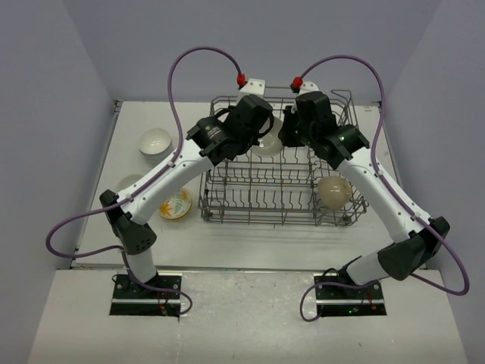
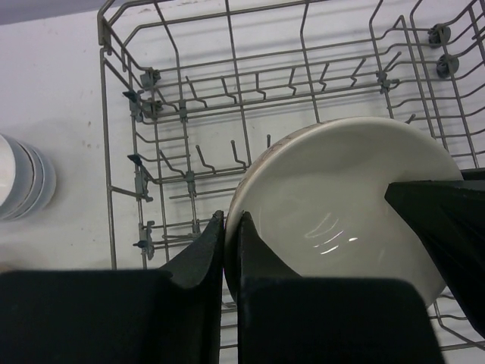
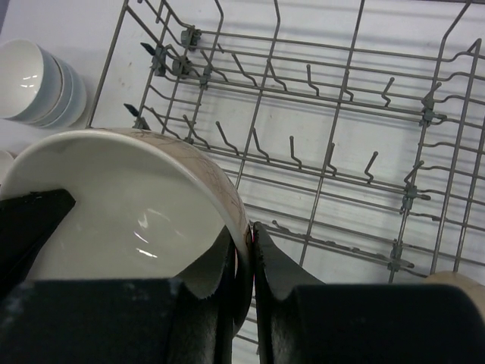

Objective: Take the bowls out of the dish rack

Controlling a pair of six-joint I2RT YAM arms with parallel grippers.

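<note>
**Overhead view.** The dish rack (image 1: 227,199) sits mid-worktop (image 1: 250,239). My left arm (image 1: 182,163) and right arm (image 1: 379,189) meet over its far rows, with a tan bowl (image 1: 267,145) between them. A second tan bowl (image 1: 333,191) lies in the rack's near right corner. Left of the rack, out on the worktop, are the white bowls (image 1: 155,141) and a flowered bowl (image 1: 176,205).

**Left wrist view.** My left tool (image 2: 233,220) is closed to a slit, pinching the tan bowl's rim with one finger inside and one outside. The bowl is held clear above the tines.

**Right wrist view.** My right tool (image 3: 244,231) is likewise nearly closed on the same bowl, at the opposite rim.

**Handling note, my judgement.**
- Two tools on one bowl need matched motion, or one should let go first.
- Keep the bowl clear of the tines and swing left towards the white bowls.
- The rim pinch is thin and the glaze looks slick, so go slowly and keep the bowl from swivelling.
</note>
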